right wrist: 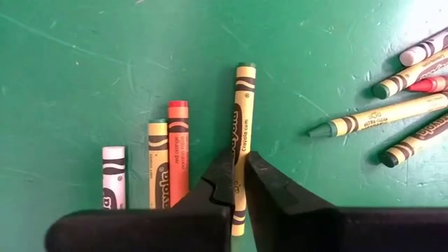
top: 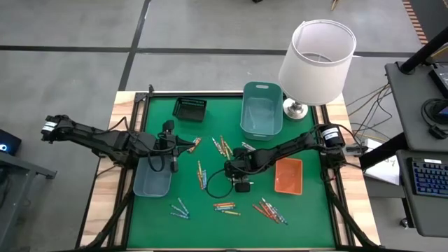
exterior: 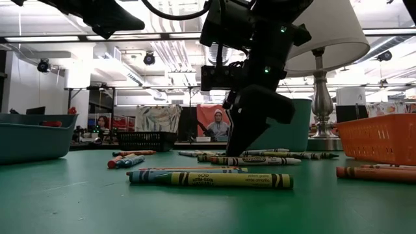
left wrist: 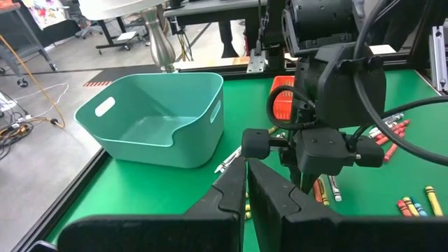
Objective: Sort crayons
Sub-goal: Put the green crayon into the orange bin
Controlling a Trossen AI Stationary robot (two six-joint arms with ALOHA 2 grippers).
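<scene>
The left gripper [top: 197,143] is hanging closed and empty beside the blue tray [top: 152,183] at the table's [top: 308,217] left edge. Crayons [top: 224,206] are lying scattered along the front edge. At the middle, the right gripper [right wrist: 238,183] is pressing down, its fingers closed on a green crayon [right wrist: 242,133].

My left gripper [left wrist: 248,183] sits with its fingers pressed together, empty; ahead stands a teal bin [left wrist: 155,119] on the green mat [left wrist: 126,192]; beside it my other arm's gripper [left wrist: 318,150] points down — crayons [left wrist: 392,133] lie scattered beyond, an orange tray [left wrist: 281,105] partly hidden behind it.
</scene>
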